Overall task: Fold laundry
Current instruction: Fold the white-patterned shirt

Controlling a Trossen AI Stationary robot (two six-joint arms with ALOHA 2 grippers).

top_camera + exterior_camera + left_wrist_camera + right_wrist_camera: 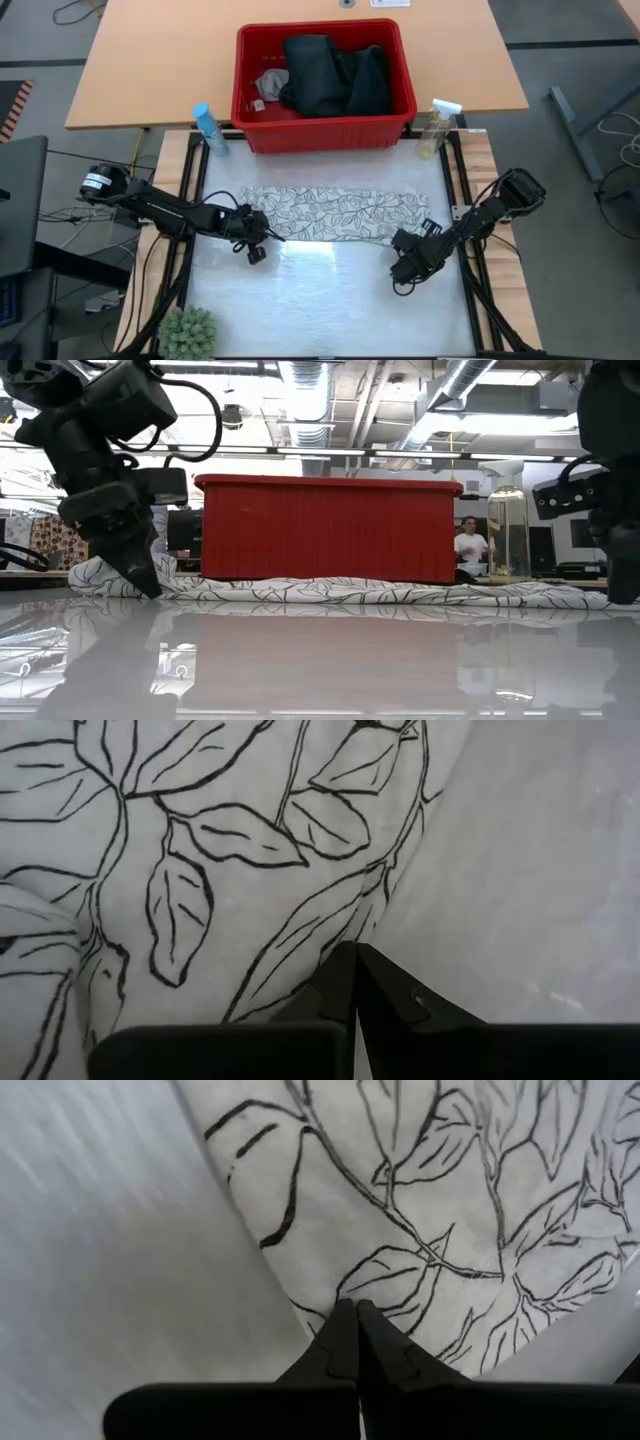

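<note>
Two tools meet you at the leaf-print cloth [335, 214], which lies spread across the table [330, 300] in front of the red basket [325, 135]. Your left tool [268, 234] is clamped on its left near corner, your right tool [397, 240] on its right near corner. Dark jeans [335, 75] and a small grey cloth [271, 82] sit in the basket.

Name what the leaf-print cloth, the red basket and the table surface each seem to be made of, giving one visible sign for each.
Leaf-print cloth: thin woven fabric, probably cotton, matte; it lies in soft rumples and folds.
Red basket: moulded plastic, slightly glossy; rigid ribbed walls show in the low view.
Table surface: smooth and shiny, perhaps laminate or a plastic sheet; it mirrors the basket and ceiling lights.
</note>
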